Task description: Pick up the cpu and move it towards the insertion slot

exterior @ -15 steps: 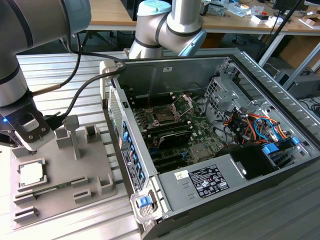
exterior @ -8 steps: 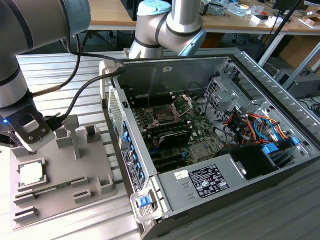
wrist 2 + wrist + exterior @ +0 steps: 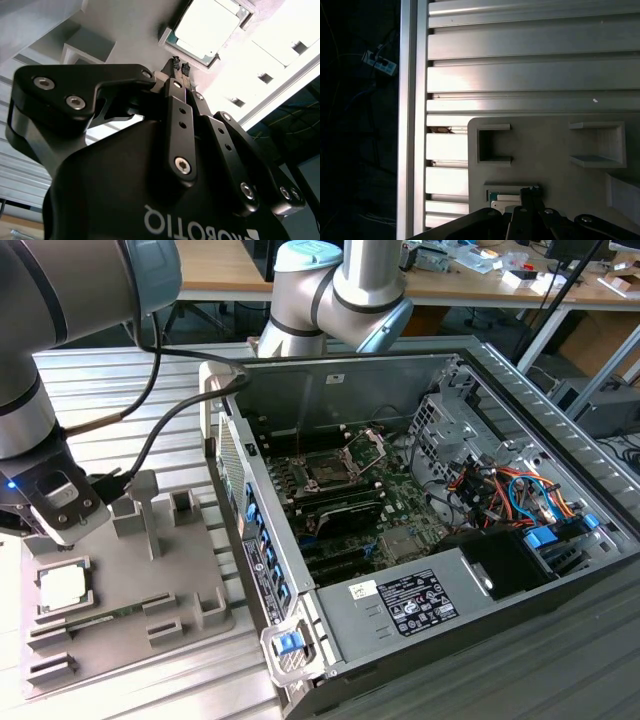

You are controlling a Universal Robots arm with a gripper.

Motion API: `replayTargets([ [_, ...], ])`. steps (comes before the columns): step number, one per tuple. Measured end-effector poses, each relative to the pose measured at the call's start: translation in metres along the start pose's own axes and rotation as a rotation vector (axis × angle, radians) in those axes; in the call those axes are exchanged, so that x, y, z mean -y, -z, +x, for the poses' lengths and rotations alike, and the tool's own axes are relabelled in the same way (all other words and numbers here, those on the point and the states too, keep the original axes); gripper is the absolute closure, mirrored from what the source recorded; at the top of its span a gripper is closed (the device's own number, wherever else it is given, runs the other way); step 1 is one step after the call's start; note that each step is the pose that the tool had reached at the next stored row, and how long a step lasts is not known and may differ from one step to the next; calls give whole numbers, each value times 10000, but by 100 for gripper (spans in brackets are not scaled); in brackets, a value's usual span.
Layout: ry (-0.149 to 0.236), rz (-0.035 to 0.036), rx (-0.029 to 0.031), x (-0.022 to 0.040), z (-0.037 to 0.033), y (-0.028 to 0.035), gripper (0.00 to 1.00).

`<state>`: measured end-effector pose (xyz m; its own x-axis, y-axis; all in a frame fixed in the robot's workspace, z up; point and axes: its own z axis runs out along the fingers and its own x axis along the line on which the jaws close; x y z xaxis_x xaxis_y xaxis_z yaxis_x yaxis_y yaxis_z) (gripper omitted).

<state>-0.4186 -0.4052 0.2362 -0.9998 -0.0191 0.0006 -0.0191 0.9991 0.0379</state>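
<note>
The claw [image 3: 180, 66] was found pressed together and empty, and the cpu [image 3: 207, 27], lying just beyond its tips, could be scratched or knocked askew if touched before opening.

Cpu [image 3: 62, 587]: silvery-white top, green edge. Tray [image 3: 190, 580]: plain grey. Insertion slot [image 3: 335, 468]: dark ctr, silver frame, green board around. Gripper [image 3: 181, 66]: matte black. Cables [image 3: 505, 485]: orange, blue, red. Table [image 3: 100, 380]: ribbed silver.
</note>
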Motion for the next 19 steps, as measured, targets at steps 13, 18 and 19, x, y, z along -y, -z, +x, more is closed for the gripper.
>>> replayTargets([
  [13,-1,1,1,3,11,-31,89],
  [18,-1,4,1,27,18,-38,89],
  [19,0,4,2,28,17,-40,89],
])
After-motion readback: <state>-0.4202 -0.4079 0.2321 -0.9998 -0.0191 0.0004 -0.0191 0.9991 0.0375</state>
